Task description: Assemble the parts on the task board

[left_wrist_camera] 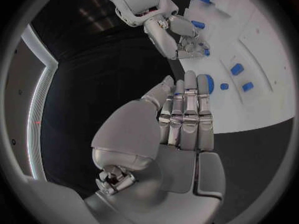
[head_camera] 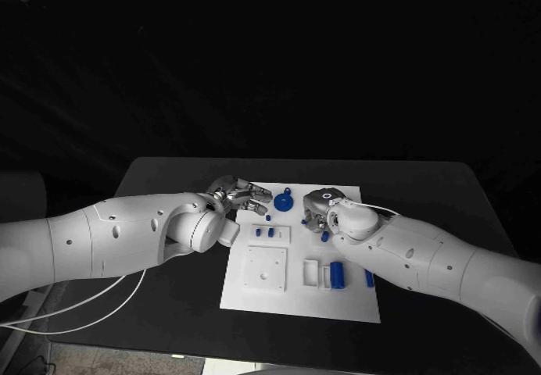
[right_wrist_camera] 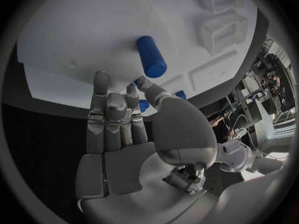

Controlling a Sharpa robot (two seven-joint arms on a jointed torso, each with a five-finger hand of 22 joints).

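The white task board [head_camera: 295, 295] lies mid-table. My left hand [head_camera: 239, 195] hovers at the board's far left corner, fingers straight and holding nothing [left_wrist_camera: 186, 115]. A round blue part [head_camera: 284, 203] sits just past its fingertips [left_wrist_camera: 207, 83]. My right hand [head_camera: 319, 205] hangs over the board's far middle, fingers curled, thumb close to the index finger, a small blue peg at its fingertips [right_wrist_camera: 118, 119]. A blue cylinder [right_wrist_camera: 151, 56] lies on the board beyond its fingers. Small blue pegs [head_camera: 265, 232] stand between the hands. Another blue cylinder [head_camera: 336, 273] rests in a white holder nearer me.
A square white plate [head_camera: 267, 268] and a narrow white slot [head_camera: 310, 271] sit on the board's near half. A slim blue piece [head_camera: 369, 278] lies by its right edge. Black table [head_camera: 434, 195] surrounds the board.
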